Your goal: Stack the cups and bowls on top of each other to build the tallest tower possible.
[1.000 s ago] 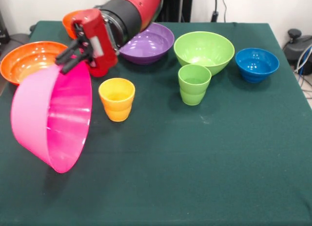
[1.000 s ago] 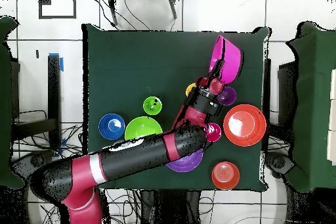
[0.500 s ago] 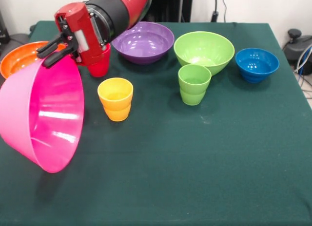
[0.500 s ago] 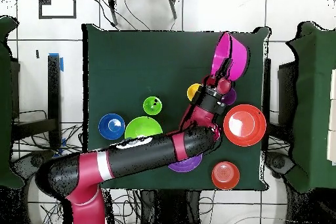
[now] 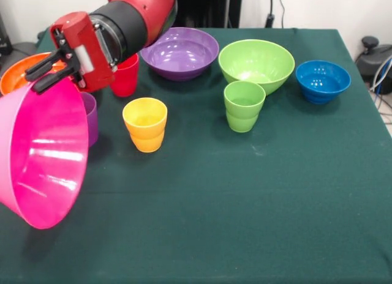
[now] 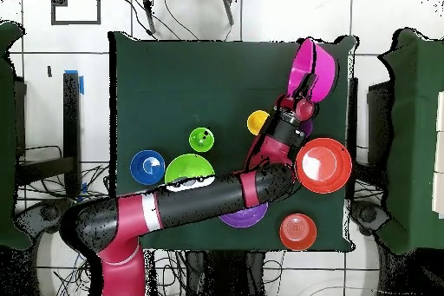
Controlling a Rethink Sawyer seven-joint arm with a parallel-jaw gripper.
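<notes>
My gripper (image 5: pixel 48 73) is shut on the rim of the large pink bowl (image 5: pixel 43 155) and holds it tilted on its side above the table's left part; in the overhead view the gripper (image 6: pixel 300 99) and the pink bowl (image 6: pixel 310 71) are at the upper right. Behind it sits the large orange bowl (image 5: pixel 15 76). The red cup (image 5: pixel 125 77), the purple cup (image 5: pixel 90 117), the yellow cup (image 5: pixel 145 123) and the green cup (image 5: pixel 244 105) stand upright. The purple bowl (image 5: pixel 180 52), the lime green bowl (image 5: pixel 256 63) and the blue bowl (image 5: pixel 323 81) stand in a row. The small orange bowl (image 6: pixel 297 231) shows only overhead.
The pink bowl hangs close to the left edge of the dark green table (image 5: pixel 245 223). In the overhead view the arm (image 6: pixel 191 208) lies across the purple bowl (image 6: pixel 245 217). The large orange bowl (image 6: pixel 323 165) sits by the table's right edge there.
My gripper has carried the pink bowl further left in the front view, toward the table's edge. The purple cup, hidden before, now shows beside the bowl.
</notes>
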